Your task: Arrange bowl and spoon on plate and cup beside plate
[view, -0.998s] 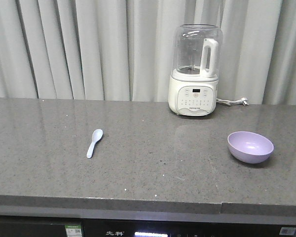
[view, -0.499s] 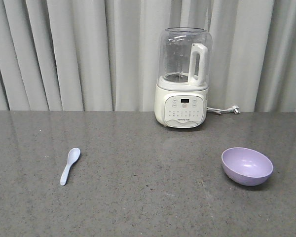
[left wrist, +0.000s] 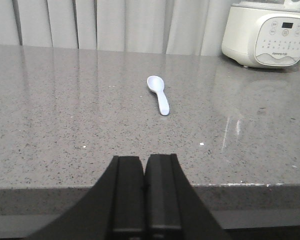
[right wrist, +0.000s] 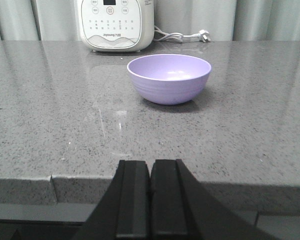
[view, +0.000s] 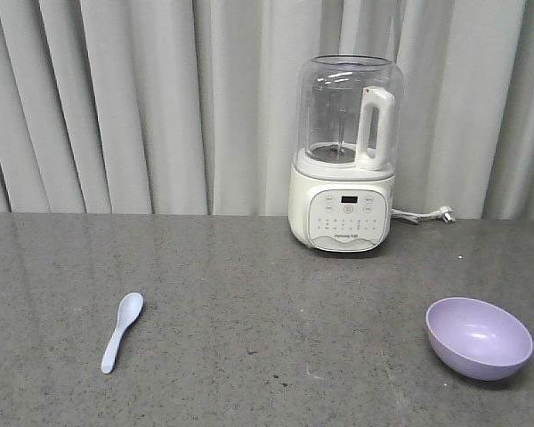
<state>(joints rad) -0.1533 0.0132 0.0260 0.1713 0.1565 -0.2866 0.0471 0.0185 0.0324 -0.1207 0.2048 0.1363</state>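
place: kitchen | evidence: speckled grey stone countertop (view: 267, 302), white blender (view: 344, 209) with clear jug, curtain (view: 142, 107) behind

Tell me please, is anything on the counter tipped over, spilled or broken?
Nothing stands out. The bowl sits upright and empty, the spoon lies flat, and the blender stands upright. Its plug lies loose on the counter.

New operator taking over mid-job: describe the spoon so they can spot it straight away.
Start at the white blender with the clear jug at the back of the grey stone counter. Look well to its left, nearer the front edge: the spoon lies flat there alone, scoop toward the back. It is small, slim and pale blue, unlike the round purple bowl over on the right.
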